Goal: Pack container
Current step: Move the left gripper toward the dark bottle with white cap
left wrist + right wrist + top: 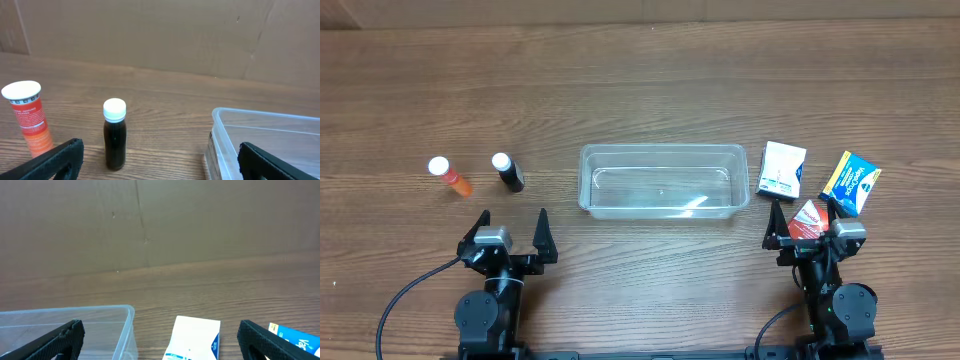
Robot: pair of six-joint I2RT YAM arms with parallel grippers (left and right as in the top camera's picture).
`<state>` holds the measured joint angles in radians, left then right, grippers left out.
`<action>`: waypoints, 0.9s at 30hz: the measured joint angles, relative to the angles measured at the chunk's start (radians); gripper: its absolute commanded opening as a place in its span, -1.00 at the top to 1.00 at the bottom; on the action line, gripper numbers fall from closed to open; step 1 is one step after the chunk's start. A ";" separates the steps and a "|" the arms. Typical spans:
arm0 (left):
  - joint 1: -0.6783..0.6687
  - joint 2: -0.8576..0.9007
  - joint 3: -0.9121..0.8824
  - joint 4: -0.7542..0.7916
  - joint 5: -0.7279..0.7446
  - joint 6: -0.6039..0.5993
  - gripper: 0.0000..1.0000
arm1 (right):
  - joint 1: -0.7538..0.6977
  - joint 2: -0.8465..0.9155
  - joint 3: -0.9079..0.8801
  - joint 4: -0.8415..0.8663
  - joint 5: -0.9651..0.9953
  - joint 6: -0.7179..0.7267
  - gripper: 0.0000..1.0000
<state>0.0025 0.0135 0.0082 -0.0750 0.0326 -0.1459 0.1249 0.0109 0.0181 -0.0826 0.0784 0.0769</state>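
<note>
Overhead view of a brown wood-grain surface (650, 80). The container (663, 181), a shallow clear plastic bin with rounded corners and a raised rim, lies lengthwise in the middle of the surface, slightly toward the near edge. It looks empty, so packing has probably not begun. Its central spot likely keeps it within reach from both sides.

Toward the left edge stand two small upright bottles, near each other but not touching. One is an orange tube (450, 176) with a white cap and a printed label. The other is a slim dark bottle (507, 172) with a white cap, and it is the one nearer the container. The left gripper (512, 218) sits just on the near side of them, its black fingers (55, 160) spread wide and holding nothing. In the left wrist view the dark bottle stands ahead, between the two fingers.

Toward the right edge lie three flat items. A white carton (783, 170) is just beside the container's short end, and a glossy blue packet (851, 183) is turned at an angle. A red and white packet (808, 222) lies closer to the near edge. The right gripper (803, 212) also has its fingers spread wide. From above the red and white packet shows between them, but I cannot tell whether they touch it, and the right wrist view does not show it.

The goods seem sorted by side, one group for each gripper.
</note>
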 measured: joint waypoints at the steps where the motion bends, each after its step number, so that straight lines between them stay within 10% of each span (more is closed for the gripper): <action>1: 0.000 0.000 0.000 0.000 0.000 0.000 -0.99 | 0.000 0.000 0.000 0.001 0.000 0.001 -1.00; 14: 0.000 0.047 0.120 -0.208 0.069 -0.093 -1.00 | 0.000 0.049 0.084 -0.207 -0.064 0.076 -1.00; 27: 0.000 0.817 1.110 -1.071 0.039 -0.110 -1.00 | 0.000 0.993 1.181 -1.164 -0.109 0.085 -1.00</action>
<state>0.0025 0.8303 1.1183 -1.1458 0.0711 -0.2562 0.1249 1.0035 1.1988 -1.2461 -0.0303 0.1619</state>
